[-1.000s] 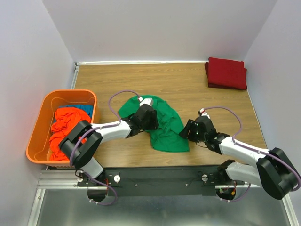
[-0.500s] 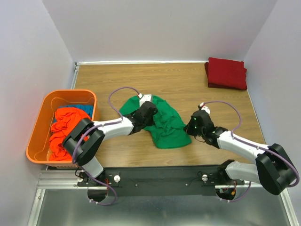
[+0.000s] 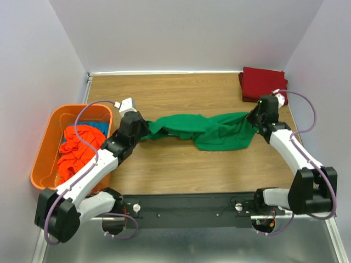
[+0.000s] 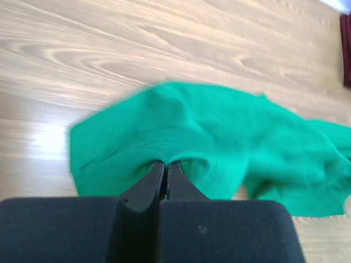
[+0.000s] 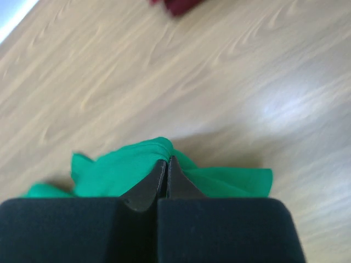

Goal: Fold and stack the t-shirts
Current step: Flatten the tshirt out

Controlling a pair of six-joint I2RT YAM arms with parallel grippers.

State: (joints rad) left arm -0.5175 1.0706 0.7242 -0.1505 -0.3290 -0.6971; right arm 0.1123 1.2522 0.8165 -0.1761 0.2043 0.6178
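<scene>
A bright green t-shirt (image 3: 214, 131) hangs stretched in a band across the middle of the wooden table (image 3: 181, 93). My left gripper (image 3: 143, 130) is shut on its left end, and in the left wrist view the closed tips (image 4: 165, 163) pinch a fold of the green cloth (image 4: 219, 137). At the shirt's right end my right gripper (image 3: 253, 118) is shut too, biting a bunched edge (image 5: 120, 170) at its tips (image 5: 166, 160). A dark red t-shirt (image 3: 264, 85) lies folded in the back right corner.
An orange plastic bin (image 3: 52, 131) stands at the left edge, holding a crumpled orange-red shirt (image 3: 77, 150) and a blue one (image 3: 90, 127). Grey walls close in the table on three sides. The folded red shirt (image 5: 178, 4) lies close behind the right gripper.
Both grippers closed on the green shirt and drew apart, left arm leftward, right arm toward the back right. The shirt went from a crumpled heap to a stretched band.
</scene>
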